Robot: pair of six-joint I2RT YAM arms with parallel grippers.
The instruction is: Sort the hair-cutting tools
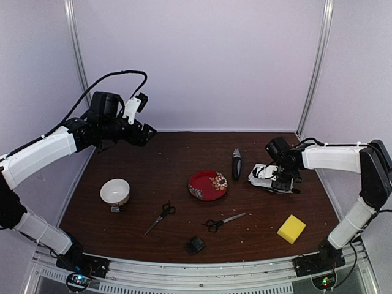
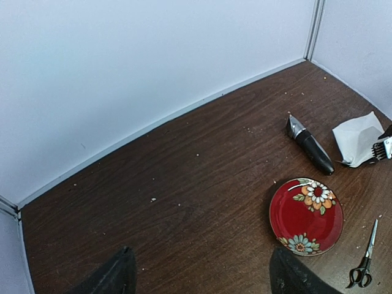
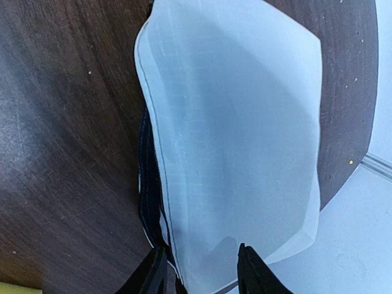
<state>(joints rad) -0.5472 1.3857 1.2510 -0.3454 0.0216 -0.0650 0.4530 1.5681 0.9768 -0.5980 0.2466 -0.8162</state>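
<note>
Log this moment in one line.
left gripper open, raised, empty | right gripper part open over pouch | clipper, left scissors, right scissors, block on table

The left arm [image 1: 43, 153] rises from its base and bends inward, holding the left gripper [image 1: 146, 132] high at the far left, jaws wide apart and gripping nothing. The right arm [image 1: 334, 157] climbs to a raised elbow, then stretches left with the wrist tipped down. The right gripper [image 1: 274, 181] sits low, its fingers [image 3: 156, 275] parted over one end of a pouch [image 3: 233, 135].
</note>
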